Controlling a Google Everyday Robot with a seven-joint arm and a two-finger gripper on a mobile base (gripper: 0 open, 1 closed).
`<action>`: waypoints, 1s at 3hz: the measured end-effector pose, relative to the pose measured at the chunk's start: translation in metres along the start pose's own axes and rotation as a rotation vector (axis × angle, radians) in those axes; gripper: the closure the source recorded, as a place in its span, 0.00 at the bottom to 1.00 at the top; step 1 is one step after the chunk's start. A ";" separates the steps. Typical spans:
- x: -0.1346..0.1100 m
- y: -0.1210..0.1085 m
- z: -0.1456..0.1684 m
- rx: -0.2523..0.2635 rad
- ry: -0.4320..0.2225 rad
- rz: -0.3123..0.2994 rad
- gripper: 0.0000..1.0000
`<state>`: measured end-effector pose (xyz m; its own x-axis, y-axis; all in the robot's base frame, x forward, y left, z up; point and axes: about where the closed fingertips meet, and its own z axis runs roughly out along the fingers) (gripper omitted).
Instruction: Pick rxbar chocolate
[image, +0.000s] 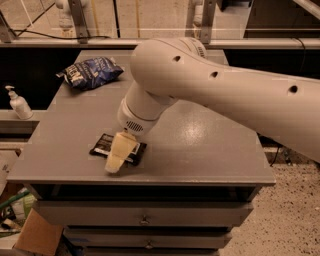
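We see the gripper (115, 162) over the rxbar chocolate (102, 145) on the grey table (210, 150); whether it grips, we cannot tell.

Gripper (116, 159) low left, beneath bent arm (225, 95)

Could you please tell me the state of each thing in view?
rxbar chocolate: flat on the table, partly under the gripper.
gripper: low over the bar.
chip bag: lying crumpled, back left.
pump bottle: upright, beside the table.
top drawer: shut.
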<state>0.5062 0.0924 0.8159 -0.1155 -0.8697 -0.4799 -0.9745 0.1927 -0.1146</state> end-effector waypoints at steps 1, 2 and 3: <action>0.005 -0.005 0.004 0.005 0.004 0.006 0.18; 0.006 -0.012 0.002 0.013 0.006 0.010 0.42; 0.008 -0.016 -0.002 0.014 0.011 0.018 0.64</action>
<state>0.5203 0.0817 0.8156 -0.1355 -0.8710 -0.4721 -0.9694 0.2150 -0.1185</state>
